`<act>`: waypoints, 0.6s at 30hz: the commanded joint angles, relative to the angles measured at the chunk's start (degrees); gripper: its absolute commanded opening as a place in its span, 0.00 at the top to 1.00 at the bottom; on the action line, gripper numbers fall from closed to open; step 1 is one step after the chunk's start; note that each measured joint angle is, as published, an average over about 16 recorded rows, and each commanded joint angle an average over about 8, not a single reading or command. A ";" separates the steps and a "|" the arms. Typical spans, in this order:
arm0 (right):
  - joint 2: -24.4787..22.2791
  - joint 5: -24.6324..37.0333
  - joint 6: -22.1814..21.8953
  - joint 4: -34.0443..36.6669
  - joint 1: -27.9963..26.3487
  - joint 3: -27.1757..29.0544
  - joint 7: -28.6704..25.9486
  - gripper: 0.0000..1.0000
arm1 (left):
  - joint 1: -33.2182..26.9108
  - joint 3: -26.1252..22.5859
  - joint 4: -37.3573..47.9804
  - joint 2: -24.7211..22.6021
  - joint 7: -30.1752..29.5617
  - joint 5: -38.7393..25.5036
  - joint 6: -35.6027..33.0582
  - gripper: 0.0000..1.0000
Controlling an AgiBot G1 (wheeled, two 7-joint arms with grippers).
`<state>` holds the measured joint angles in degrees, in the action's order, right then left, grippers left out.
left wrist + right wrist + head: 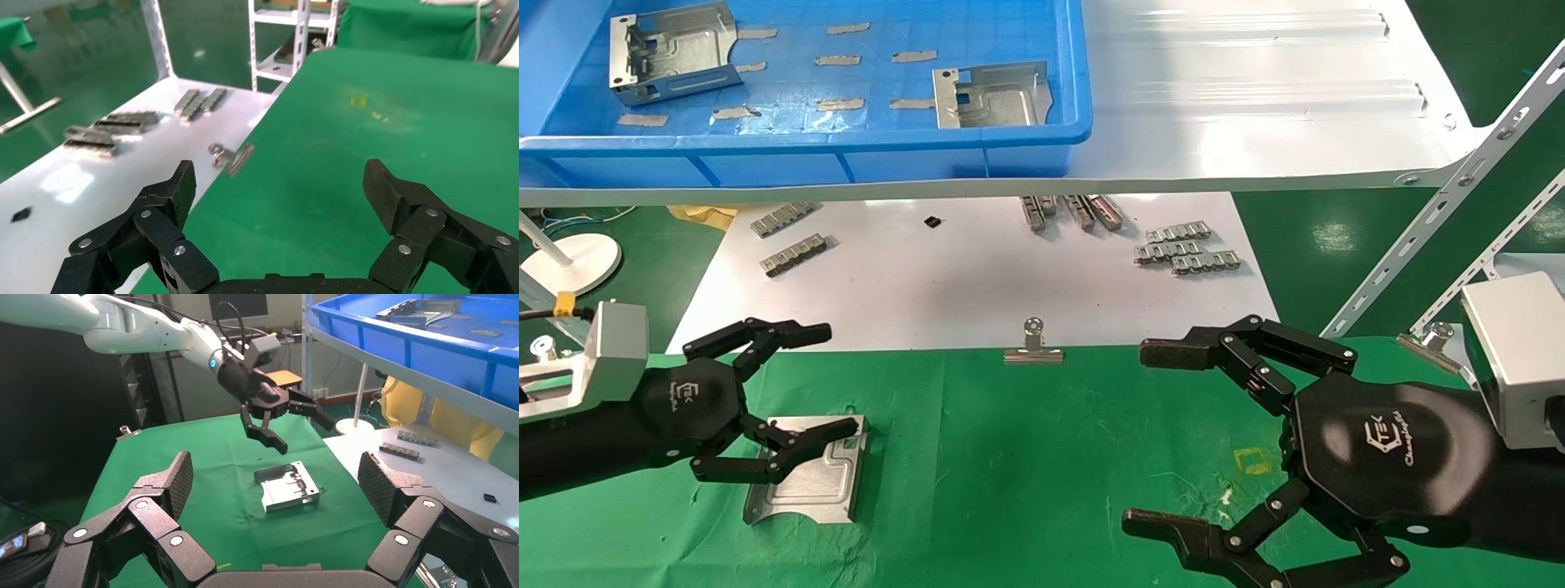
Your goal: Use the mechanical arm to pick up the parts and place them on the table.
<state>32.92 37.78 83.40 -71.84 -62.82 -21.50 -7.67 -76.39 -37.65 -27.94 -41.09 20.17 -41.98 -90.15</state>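
Observation:
One silver bracket (811, 472) lies flat on the green table (1026, 457) at the left; it also shows in the right wrist view (287, 487). My left gripper (838, 380) hovers above it, open and empty, seen raised over the cloth in the right wrist view (303, 432). My right gripper (1152, 437) is open and empty over the right side of the table. Two more brackets lie in the blue bin on the shelf, one at its left (673, 53) and one at its right front (991, 96). The left wrist view shows its open fingers (177, 190) over bare green cloth.
The blue bin (805, 155) sits on a white shelf (1254, 106) over the work area. A white board (968, 278) carries small grey linked strips (1185, 249). A silver binder clip (1033, 349) sits at the cloth's far edge. White slotted struts (1459, 180) rise at the right.

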 commanded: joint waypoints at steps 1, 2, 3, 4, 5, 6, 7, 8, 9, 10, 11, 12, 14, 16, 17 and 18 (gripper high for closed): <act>0.00 0.00 0.00 0.00 0.00 0.00 0.00 0.00 | 0.67 0.97 -2.05 0.27 -1.39 0.01 0.20 0.00; 0.00 0.00 0.00 0.00 0.00 0.00 0.00 0.00 | 1.00 1.47 -3.09 0.41 -2.09 0.01 0.30 0.00; 0.00 0.00 0.00 0.00 0.00 0.00 0.00 0.00 | 1.34 1.96 -4.13 0.55 -2.80 0.01 0.40 0.00; 0.00 0.00 0.00 0.00 0.00 0.00 0.00 0.00 | 1.67 2.44 -5.14 0.68 -3.48 0.01 0.50 0.00; 0.00 0.00 0.00 0.00 0.00 0.00 0.00 0.00 | 2.01 2.93 -6.18 0.82 -4.19 0.02 0.60 0.00; 0.00 0.00 0.00 0.00 0.00 0.00 0.00 0.00 | 2.35 3.42 -7.22 0.96 -4.89 0.02 0.71 0.00; 0.00 0.00 0.00 0.00 0.00 0.00 0.00 0.00 | 2.67 3.90 -8.23 1.09 -5.57 0.02 0.80 0.00; 0.00 0.00 0.00 0.00 0.00 0.00 0.00 0.00 | 3.01 4.39 -9.27 1.23 -6.28 0.02 0.91 0.00; 0.00 0.00 0.00 0.00 0.00 0.00 0.00 0.00 | 3.35 4.89 -10.31 1.37 -6.99 0.03 1.01 0.00; 0.00 0.00 0.00 0.00 0.00 0.00 0.00 0.00 | 3.68 5.37 -11.32 1.51 -7.67 0.03 1.11 0.00; 0.00 0.00 0.00 0.00 0.00 0.00 0.00 0.00 | 4.02 5.86 -12.36 1.64 -8.38 0.03 1.21 0.00; 0.00 0.00 0.00 0.00 0.00 0.00 0.00 0.00 | 4.35 6.36 -13.41 1.78 -9.08 0.04 1.31 0.00; 0.00 0.00 0.00 0.00 0.00 0.00 0.00 0.00 | 5.02 7.33 -15.46 2.06 -10.47 0.04 1.51 0.00; 0.00 0.00 0.00 0.00 0.00 -0.01 0.00 0.00 | 5.69 8.30 -17.51 2.33 -11.86 0.05 1.71 0.00; 0.00 0.00 0.00 0.00 0.00 -0.01 0.00 0.00 | 6.03 8.80 -18.55 2.47 -12.57 0.05 1.81 0.00; 0.00 0.00 0.00 0.00 0.00 -0.01 0.00 0.00 | 6.37 9.29 -19.60 2.61 -13.28 0.05 1.91 0.00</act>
<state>32.92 37.77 83.40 -71.84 -62.82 -21.51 -7.67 -70.03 -28.37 -47.52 -38.49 6.90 -41.93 -88.24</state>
